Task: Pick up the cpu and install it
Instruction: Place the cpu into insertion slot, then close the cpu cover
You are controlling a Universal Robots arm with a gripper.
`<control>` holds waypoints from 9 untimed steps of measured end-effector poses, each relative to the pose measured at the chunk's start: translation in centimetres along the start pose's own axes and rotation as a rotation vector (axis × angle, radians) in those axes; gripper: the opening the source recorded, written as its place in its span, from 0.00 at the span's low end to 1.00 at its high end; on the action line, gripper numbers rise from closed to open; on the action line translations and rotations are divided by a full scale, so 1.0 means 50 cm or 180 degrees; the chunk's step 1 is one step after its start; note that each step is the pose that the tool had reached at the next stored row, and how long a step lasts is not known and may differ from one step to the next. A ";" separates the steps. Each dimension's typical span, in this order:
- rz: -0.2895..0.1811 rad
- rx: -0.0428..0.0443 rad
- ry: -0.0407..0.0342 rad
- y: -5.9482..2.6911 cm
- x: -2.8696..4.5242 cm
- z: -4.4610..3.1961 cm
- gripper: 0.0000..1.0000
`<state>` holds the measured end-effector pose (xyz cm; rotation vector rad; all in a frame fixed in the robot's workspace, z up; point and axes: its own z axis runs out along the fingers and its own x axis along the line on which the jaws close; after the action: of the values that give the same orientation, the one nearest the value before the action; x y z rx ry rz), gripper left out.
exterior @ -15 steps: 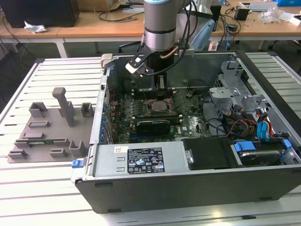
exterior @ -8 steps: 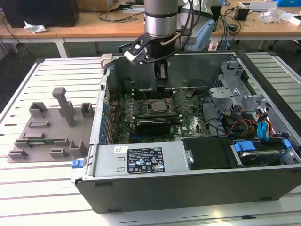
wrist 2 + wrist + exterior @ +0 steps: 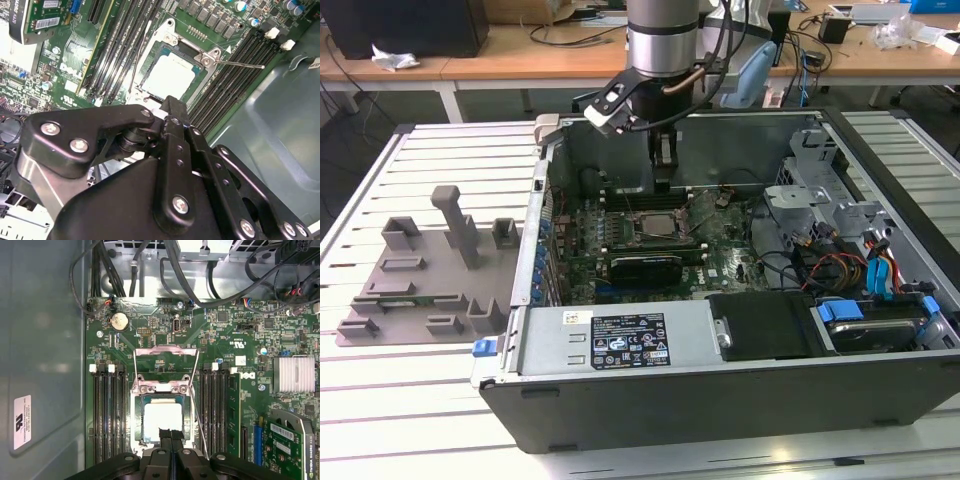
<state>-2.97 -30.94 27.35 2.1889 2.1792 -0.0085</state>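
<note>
One cpu (image 3: 162,420), silvery, seated flat inside the open socket (image 3: 136,412); load plate (image 3: 166,351) hinged back beside the socket; claw (image 3: 170,434) clenched on nothing, poised just above the socket's edge.

Open computer case (image 3: 720,410) lies on its side on white slatted table (image 3: 420,420). Grey moulded fixture (image 3: 420,290) just beside it, toward the exterior view's left. Inside: green motherboard (image 3: 235,335), labelled silver power supply (image 3: 620,340) along the near wall, black expansion card (image 3: 645,266), blue and red cables (image 3: 880,270). First wrist view: coin cell (image 3: 119,321), finned heatsink (image 3: 295,374), black memory slots (image 3: 107,415).
</note>
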 end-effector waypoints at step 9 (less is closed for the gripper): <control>0.0000 0.0000 0.0000 0.000 0.000 -0.002 0.11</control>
<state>-2.97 -30.94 27.45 2.1889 2.1792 -0.0085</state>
